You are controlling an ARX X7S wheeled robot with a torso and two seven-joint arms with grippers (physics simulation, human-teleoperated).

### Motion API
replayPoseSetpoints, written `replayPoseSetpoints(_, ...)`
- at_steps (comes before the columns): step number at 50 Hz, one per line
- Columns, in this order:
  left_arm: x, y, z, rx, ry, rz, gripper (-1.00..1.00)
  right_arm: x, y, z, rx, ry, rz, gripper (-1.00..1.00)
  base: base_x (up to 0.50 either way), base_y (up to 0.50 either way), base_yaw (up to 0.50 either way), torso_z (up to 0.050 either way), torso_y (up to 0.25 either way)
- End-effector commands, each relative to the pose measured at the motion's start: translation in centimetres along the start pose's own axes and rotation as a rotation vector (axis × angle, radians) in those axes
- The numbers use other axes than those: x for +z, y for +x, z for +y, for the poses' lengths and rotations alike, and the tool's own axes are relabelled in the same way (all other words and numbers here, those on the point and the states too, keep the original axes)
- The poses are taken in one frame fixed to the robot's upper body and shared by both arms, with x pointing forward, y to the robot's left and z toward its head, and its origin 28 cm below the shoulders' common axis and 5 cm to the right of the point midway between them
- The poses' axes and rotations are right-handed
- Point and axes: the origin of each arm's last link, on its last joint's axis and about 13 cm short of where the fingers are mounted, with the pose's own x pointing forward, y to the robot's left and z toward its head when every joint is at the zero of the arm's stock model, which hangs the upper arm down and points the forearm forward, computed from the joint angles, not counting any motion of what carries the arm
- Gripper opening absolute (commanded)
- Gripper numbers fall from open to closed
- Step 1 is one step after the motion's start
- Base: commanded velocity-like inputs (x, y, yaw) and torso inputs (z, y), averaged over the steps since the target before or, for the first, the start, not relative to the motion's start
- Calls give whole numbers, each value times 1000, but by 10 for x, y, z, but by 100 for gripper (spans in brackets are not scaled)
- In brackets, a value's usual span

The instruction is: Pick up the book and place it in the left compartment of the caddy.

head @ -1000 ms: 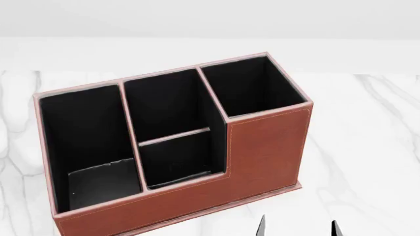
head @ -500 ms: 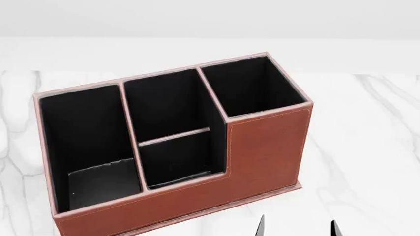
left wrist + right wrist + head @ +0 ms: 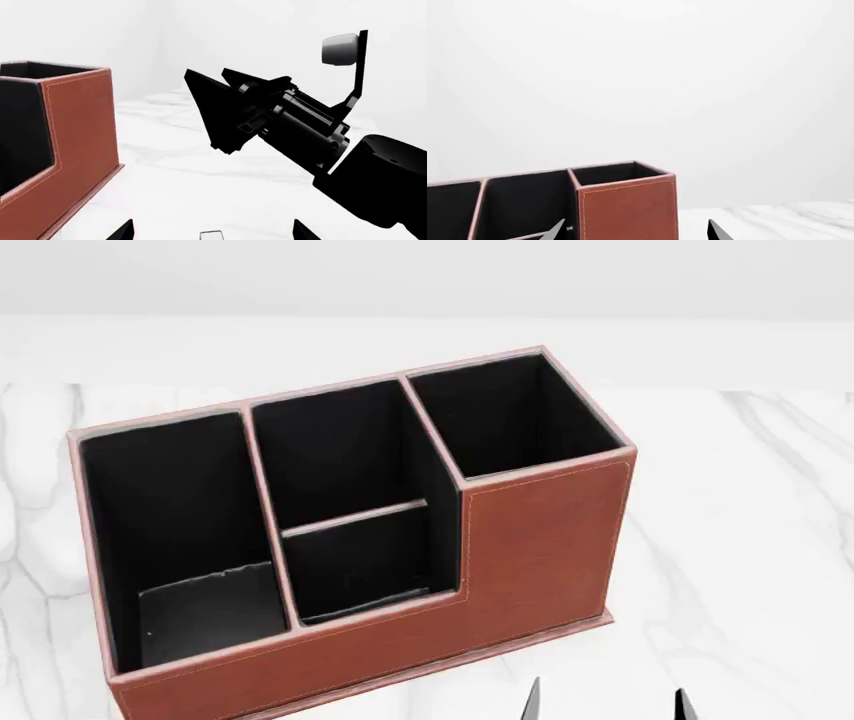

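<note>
No book lies inside the long left compartment (image 3: 174, 500) of the reddish-brown leather-look caddy (image 3: 534, 550). The right gripper (image 3: 603, 702) sits near the caddy's front, fingers spread wide, holding nothing. The left gripper (image 3: 210, 232) is empty and gaping too.

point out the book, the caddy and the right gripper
book (image 3: 207, 610), head view, not in sight
caddy (image 3: 534, 540), head view, on its brown front wall
right gripper (image 3: 603, 702), head view, midway between the two black fingertips at the lower edge
</note>
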Motion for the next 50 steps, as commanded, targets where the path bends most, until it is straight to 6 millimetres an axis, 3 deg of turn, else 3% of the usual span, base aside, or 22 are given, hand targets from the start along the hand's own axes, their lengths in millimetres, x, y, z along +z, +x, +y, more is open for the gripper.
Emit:
replayPoseSetpoints(1,-12,5,-6,-12,-66,0,100,0,-1,0,0,1,0,100,0,0,0,0,0)
replayPoseSetpoints(27,-20,9,-13,-38,-99,33,100,0,0,0,-4,2,0,100,0,0,0,0,0)
replayPoseSetpoints(50,-32,15,-2,15,-141,80,100,-1,0,-1,-4,4,2,100,0,0,0,0,0)
